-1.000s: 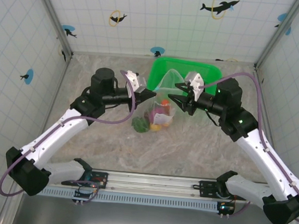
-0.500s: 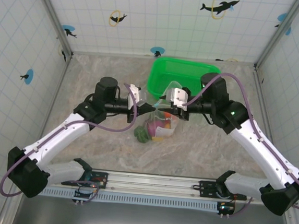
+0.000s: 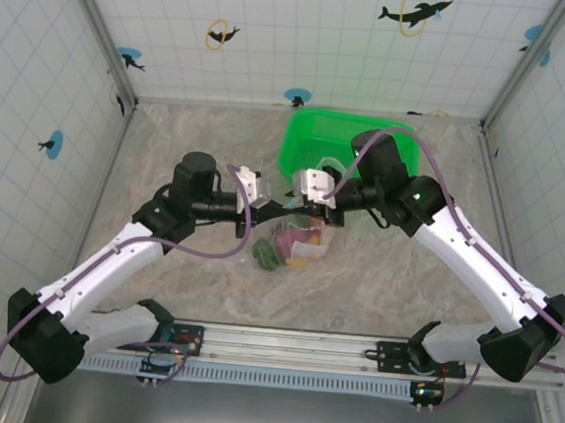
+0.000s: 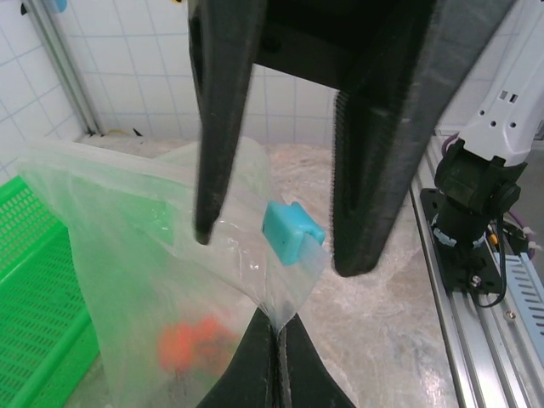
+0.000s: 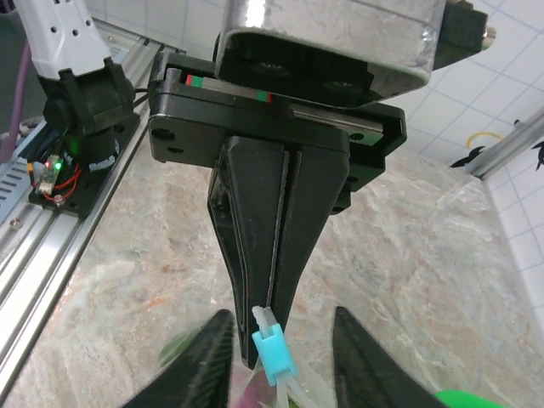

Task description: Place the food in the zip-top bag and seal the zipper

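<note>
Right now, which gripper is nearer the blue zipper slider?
Right, narrowly. The right gripper is open, flanking the blue slider; the left gripper is shut on the zip-top bag just beside it.

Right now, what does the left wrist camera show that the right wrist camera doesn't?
Left wrist view: the zip-top bag, its clear body holding orange food, the green basket beside it, and the right jaws standing open on either side of the blue zipper slider. Right wrist view: the left jaws seen head-on, shut on the bag's edge, with the left arm's base behind them. Both: that blue slider at the bag's corner, and the marbled table underneath.
</note>
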Action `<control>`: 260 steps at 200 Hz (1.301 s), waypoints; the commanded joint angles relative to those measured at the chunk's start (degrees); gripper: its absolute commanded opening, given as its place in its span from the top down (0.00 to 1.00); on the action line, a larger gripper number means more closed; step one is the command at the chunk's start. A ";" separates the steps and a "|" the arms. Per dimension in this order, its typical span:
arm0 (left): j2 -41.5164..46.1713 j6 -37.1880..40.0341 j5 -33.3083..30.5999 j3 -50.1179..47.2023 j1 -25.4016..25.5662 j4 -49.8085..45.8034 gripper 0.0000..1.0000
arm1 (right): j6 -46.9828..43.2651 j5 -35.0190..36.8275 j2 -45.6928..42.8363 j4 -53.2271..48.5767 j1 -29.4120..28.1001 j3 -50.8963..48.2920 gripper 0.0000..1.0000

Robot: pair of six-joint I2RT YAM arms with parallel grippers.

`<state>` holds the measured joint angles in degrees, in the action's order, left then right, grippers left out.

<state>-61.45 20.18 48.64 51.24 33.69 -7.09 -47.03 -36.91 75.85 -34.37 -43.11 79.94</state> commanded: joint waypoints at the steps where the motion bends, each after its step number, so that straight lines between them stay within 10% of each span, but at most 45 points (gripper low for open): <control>1: 1.33 1.26 1.02 -0.59 -0.45 1.47 1.00 | -0.76 -0.46 0.26 -1.42 -0.35 2.51 0.79; 41: 1.76 0.86 -0.71 -0.78 -0.42 2.02 1.00 | -1.07 0.43 0.01 -0.87 -0.39 2.82 1.00; 66: 2.48 -0.53 -2.98 -1.08 -0.39 3.45 0.59 | 0.99 0.67 -0.85 2.01 -0.43 2.32 1.00; 94: 1.42 -2.11 -3.02 1.31 -0.38 3.93 0.49 | 6.58 1.86 -1.63 7.96 -0.36 2.21 1.00; 260: -2.29 -1.43 -2.16 12.39 -0.40 3.23 0.88 | 13.26 5.18 -0.51 8.35 -0.59 7.96 1.00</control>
<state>-64.25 17.63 44.73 61.63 33.65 -3.68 -34.48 -31.68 76.95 -28.12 -43.51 88.03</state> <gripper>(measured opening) 0.160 0.099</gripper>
